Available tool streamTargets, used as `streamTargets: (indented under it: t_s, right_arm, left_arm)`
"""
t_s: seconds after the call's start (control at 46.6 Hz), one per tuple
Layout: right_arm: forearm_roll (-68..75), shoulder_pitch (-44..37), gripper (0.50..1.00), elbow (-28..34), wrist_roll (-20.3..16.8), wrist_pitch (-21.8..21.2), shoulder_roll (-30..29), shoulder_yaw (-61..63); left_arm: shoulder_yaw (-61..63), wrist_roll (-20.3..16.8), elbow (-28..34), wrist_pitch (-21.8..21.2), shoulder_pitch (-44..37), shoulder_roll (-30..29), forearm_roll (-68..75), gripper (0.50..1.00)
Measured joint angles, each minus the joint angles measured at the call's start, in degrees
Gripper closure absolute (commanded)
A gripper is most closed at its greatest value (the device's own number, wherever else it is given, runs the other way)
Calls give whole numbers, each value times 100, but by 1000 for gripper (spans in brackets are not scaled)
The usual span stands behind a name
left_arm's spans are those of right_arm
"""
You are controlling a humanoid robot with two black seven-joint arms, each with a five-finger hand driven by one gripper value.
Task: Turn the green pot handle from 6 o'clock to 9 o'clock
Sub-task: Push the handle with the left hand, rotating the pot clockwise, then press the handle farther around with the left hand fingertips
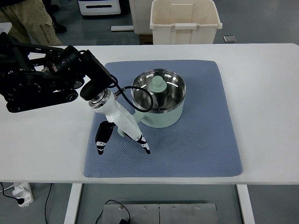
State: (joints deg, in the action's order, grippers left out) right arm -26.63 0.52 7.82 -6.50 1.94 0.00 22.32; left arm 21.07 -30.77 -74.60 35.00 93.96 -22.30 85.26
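A pale green pot (161,116) with a shiny steel inside stands on the blue mat (196,140), with a pale green knobbed piece (158,84) resting in it. Its handle (121,132) shows only as a small green bit sticking out to the lower left, mostly hidden under my left hand. My left hand (123,145) is white with black fingertips (101,145) and reaches in from the left. It lies over the handle with fingers spread, one on each side. I cannot tell whether it presses on the handle.
A black cable (142,95) from my wrist loops over the pot's left rim. The white table (261,93) extends around the mat. Behind it stands a cream bin (184,23). A person's legs (28,21) show at top left.
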Motion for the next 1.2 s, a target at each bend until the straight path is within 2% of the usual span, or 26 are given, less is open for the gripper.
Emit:
streamTargets:
  t_s: [0.601, 1.202]
  right_arm:
    - [1, 1, 500, 0, 0, 0, 0, 0]
    - [3, 1, 500, 0, 0, -2, 0, 0]
  left_arm:
    - [80, 1, 49, 0, 28, -445, 35, 500]
    - [452, 10, 459, 0, 32, -451, 30, 500]
